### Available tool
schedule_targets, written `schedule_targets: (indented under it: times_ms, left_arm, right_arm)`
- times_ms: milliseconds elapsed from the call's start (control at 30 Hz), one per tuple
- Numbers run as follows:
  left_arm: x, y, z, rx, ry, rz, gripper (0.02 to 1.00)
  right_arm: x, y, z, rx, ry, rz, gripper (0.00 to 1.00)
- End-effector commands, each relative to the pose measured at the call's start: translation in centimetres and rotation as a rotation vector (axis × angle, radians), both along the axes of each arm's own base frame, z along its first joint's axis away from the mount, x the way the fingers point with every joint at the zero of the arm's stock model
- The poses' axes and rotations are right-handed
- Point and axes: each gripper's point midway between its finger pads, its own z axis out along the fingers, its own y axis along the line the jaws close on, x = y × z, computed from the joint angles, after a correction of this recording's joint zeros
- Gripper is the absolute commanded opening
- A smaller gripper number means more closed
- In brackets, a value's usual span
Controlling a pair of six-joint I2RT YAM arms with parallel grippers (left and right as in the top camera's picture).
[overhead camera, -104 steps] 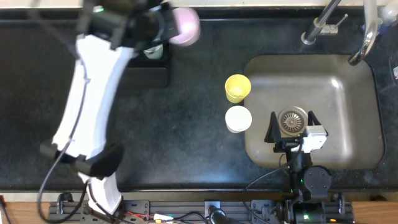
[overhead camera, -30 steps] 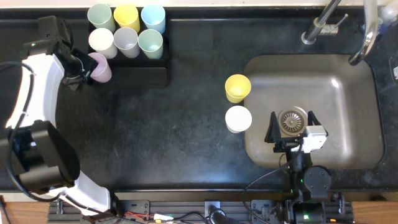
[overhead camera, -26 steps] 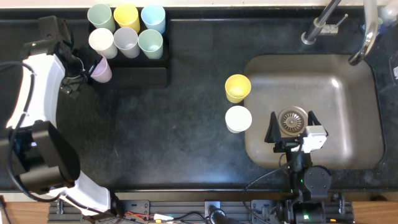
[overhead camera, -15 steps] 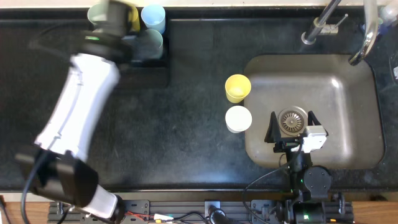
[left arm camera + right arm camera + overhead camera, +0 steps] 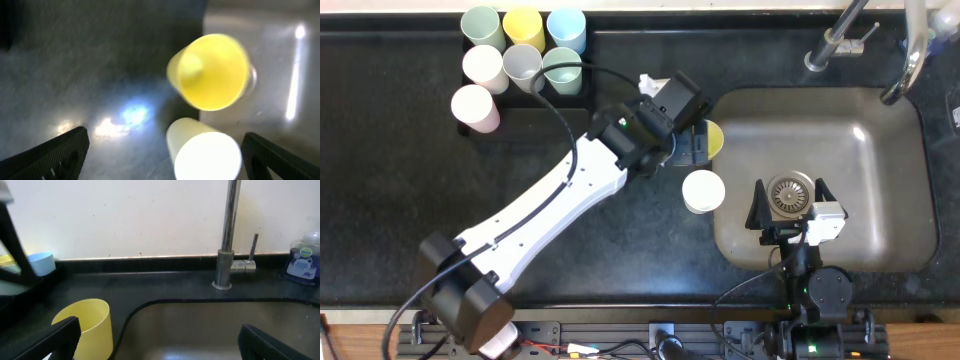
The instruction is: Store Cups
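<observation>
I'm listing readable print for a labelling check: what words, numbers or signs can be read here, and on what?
Blue bottle: its label bears print, too small and blurred to read.
Yellow cup, white cup: no text visible.

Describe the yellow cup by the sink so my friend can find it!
Find the metal sink. Two cups stand on the black counter just off its left rim; the yellow cup is the one nearer the back wall. Its neighbour is a white cup, and the other yellow cup sits in the rack.
</observation>
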Motion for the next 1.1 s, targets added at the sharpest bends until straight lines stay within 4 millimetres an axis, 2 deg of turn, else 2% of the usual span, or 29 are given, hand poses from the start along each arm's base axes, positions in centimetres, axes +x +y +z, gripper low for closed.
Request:
schedule_targets:
  times_ms: [33,200,500,633,833,1100]
  left_arm:
    - [-0.2,-0.1,-2.9,0.015,0.097,0.011,0.998]
    - [-0.2,-0.7,-5.4,0.031,0.156,0.005,0.996]
    - [1.2,-1.0,-7.3,0.009,0.176,0.02,0.998]
    - [1.6,-1.2,-7.4,-0.001,0.168,0.023,0.998]
    - [2.2,-1.3,-6.2,-0.008,0.146,0.028,0.998]
    - [3.9,-0.4,-6.3,-0.024,0.127,0.066,0.998]
  right_arm:
    - [0.0,0.1,-0.4,-0.003,0.001,0.006,0.998]
    - [0.0,0.1,-0.4,-0.003,0.001,0.006,0.996]
    - [0.0,0.1,-0.4,-0.003,0.0,0.006,0.998]
    - [0.0,0.1,-0.4,-0.003,0.001,0.006,0.998]
    - [0.0,0.1,-0.4,-0.003,0.0,0.006,0.998]
    - [0.0,0.1,-0.4,-0.003,0.0,0.006,0.998]
